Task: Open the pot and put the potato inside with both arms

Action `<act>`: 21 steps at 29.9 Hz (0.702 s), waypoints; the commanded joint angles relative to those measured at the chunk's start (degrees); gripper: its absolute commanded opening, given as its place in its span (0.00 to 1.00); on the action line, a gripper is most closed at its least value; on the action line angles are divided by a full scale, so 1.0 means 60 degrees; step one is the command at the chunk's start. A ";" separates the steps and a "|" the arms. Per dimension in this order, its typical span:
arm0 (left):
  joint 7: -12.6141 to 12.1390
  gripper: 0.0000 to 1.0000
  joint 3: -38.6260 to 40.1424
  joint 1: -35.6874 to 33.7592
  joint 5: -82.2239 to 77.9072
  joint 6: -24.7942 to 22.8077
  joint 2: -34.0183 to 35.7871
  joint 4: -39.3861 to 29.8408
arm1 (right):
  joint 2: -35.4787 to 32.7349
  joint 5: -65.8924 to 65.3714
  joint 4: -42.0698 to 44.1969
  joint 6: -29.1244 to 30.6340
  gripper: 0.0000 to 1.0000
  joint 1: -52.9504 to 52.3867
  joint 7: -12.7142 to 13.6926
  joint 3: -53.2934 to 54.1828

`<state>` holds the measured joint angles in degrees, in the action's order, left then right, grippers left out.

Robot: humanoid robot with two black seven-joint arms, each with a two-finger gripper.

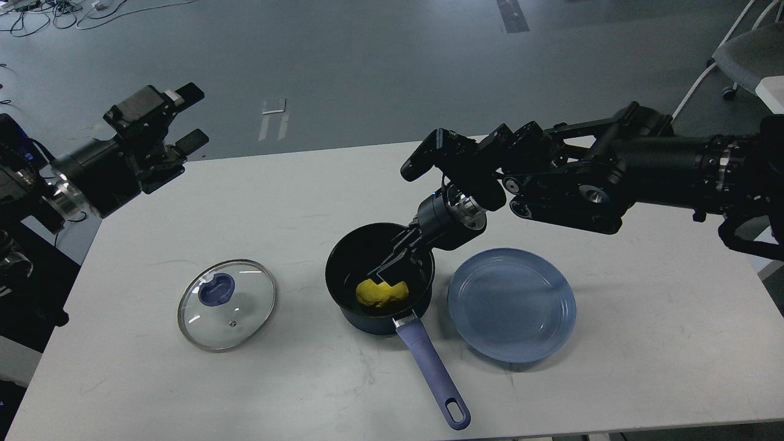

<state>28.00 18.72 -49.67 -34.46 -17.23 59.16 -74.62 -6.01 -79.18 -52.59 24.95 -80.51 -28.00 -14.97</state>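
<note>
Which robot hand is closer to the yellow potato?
The right one. The right gripper reaches down into the pot, right at the potato. The left gripper is raised far off, past the table's left back corner.

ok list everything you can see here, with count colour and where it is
pot: one, dark navy with purple-blue handle, table centre, lid off
potato: one, yellow, inside the pot
lid: one, clear glass with blue knob, flat on table left of the pot
plate: one, blue, right of the pot, nothing on it
table: one, white
chair: one, grey, partly in view top right
left hand: one, black, raised over the table's left edge, open, holding nothing
right hand: one, black, reaching down into the pot at the potato
</note>
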 commanded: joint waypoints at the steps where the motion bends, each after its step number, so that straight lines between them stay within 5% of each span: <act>1: 0.0000 0.98 -0.0001 0.0002 0.0015 0.0001 0.0013 0.0001 | -0.0258 0.0539 0.0225 -0.0057 1.00 -0.0030 0.0000 0.0369; 5: 0.0000 0.98 -0.0001 0.0002 0.0030 0.0001 0.0013 0.0001 | -0.1310 0.2278 0.0372 -0.0028 1.00 0.0072 0.0000 0.1759; 21: 0.0000 0.98 -0.0015 0.0192 0.2095 -0.0014 -0.1319 0.0586 | -0.4477 1.1304 0.0372 0.0089 1.00 0.2972 0.0000 0.2186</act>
<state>28.00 18.72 -48.68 -22.48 -17.21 52.24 -71.55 -31.00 -18.27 -49.45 25.10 -66.11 -28.00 -2.09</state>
